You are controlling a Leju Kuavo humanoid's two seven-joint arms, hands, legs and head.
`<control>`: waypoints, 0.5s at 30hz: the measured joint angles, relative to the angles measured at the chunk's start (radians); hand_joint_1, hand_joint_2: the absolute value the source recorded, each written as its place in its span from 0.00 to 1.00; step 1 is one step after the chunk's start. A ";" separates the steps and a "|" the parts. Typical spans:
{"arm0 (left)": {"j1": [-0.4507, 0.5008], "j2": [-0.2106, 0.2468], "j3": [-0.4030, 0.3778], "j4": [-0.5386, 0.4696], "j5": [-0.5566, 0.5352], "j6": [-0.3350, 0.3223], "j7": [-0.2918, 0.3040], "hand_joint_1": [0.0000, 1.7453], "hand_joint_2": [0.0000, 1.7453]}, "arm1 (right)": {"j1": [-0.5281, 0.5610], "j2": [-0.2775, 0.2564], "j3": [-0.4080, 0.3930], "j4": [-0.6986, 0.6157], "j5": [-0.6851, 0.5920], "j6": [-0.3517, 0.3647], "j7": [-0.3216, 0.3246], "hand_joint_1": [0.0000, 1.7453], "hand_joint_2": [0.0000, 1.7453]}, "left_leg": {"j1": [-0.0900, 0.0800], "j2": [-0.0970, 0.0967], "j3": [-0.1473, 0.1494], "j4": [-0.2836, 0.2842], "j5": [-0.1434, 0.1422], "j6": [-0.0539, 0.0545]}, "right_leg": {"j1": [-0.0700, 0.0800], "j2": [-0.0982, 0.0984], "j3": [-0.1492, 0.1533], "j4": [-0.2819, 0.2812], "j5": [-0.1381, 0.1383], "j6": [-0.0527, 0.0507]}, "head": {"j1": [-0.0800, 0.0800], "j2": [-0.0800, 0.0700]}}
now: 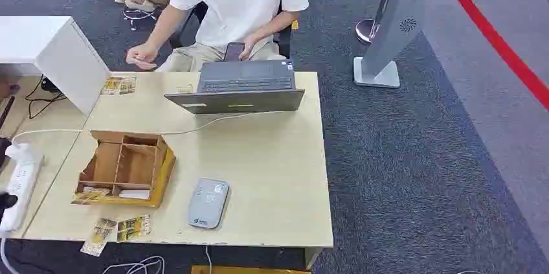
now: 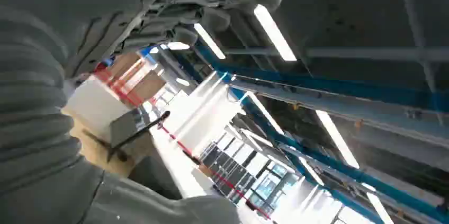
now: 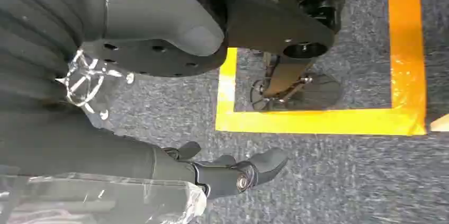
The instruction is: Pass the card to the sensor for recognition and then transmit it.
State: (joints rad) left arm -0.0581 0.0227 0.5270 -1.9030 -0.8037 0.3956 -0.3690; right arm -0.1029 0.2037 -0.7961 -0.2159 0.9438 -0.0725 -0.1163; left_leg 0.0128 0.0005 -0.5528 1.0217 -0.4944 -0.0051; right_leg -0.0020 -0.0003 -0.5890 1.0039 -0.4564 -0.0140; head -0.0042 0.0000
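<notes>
Right hand (image 3: 174, 123) fingers (image 3: 238, 173) apparently apart, empty

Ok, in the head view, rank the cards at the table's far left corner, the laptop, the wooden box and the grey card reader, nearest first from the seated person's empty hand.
From the person's empty hand:
1. Corner cards, just below it at the far left corner.
2. Laptop, along the far edge, to the right.
3. Wooden box, mid-table on the left.
4. Card reader, by the near edge.

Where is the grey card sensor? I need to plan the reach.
Head view: the card sensor lies near the table's front edge, just right of the wooden box.
</notes>
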 joint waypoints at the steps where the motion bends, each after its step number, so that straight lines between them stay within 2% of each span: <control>1: -0.051 0.049 -0.063 0.045 -0.072 0.002 0.061 0.00 1.00 | 0.000 0.000 0.001 0.000 0.002 0.002 0.003 0.00 1.00 | 0.000 0.000 -0.001 0.000 0.002 -0.001 | 0.000 0.000 -0.001 0.000 0.002 0.001 | -0.002 0.000; 2: -0.098 0.088 -0.119 0.082 -0.115 0.002 0.112 0.00 1.00 | -0.001 -0.001 0.003 0.000 0.003 0.004 0.009 0.00 1.00 | 0.000 0.000 -0.002 0.000 0.003 -0.001 | 0.000 0.000 -0.002 0.000 0.003 0.000 | -0.003 0.000; 3: -0.121 0.109 -0.148 0.100 -0.134 0.001 0.129 0.00 1.00 | -0.001 -0.001 0.004 0.000 0.003 0.004 0.010 0.00 1.00 | 0.001 0.000 -0.003 0.000 0.004 -0.001 | 0.001 0.000 -0.002 0.001 0.004 -0.001 | -0.003 0.000; 4: -0.176 0.148 -0.225 0.141 -0.175 -0.008 0.165 0.00 1.00 | -0.002 -0.001 0.006 0.000 0.002 0.008 0.012 0.00 1.00 | 0.001 0.001 -0.004 0.000 0.005 -0.002 | 0.001 0.001 -0.003 0.001 0.005 -0.002 | -0.002 0.000; 6: -0.236 0.198 -0.309 0.191 -0.200 -0.018 0.214 0.00 1.00 | -0.005 -0.001 0.006 0.000 0.000 0.011 0.016 0.00 1.00 | 0.001 0.004 -0.005 0.000 0.005 -0.002 | 0.001 0.003 -0.004 0.001 0.006 -0.002 | -0.002 0.000; 11: -0.355 0.284 -0.437 0.303 -0.309 -0.021 0.315 0.00 1.00 | -0.006 -0.001 0.006 0.000 0.000 0.016 0.032 0.00 1.00 | 0.000 0.005 -0.005 0.000 0.005 -0.002 | 0.001 0.004 -0.006 0.001 0.007 -0.002 | -0.001 0.000; 15: -0.437 0.333 -0.499 0.414 -0.409 -0.022 0.353 0.00 1.00 | -0.011 -0.001 0.007 0.000 0.001 0.017 0.040 0.00 1.00 | 0.001 0.005 -0.006 0.000 0.005 -0.002 | 0.001 0.005 -0.008 0.001 0.007 -0.002 | -0.001 0.000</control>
State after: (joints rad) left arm -0.4954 0.3561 0.0279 -1.4887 -1.2126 0.3735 -0.0161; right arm -0.1141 0.2026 -0.7893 -0.2163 0.9449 -0.0553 -0.0767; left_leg 0.0134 0.0055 -0.5593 1.0216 -0.4893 -0.0071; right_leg -0.0014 0.0047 -0.5965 1.0049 -0.4499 -0.0159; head -0.0049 0.0000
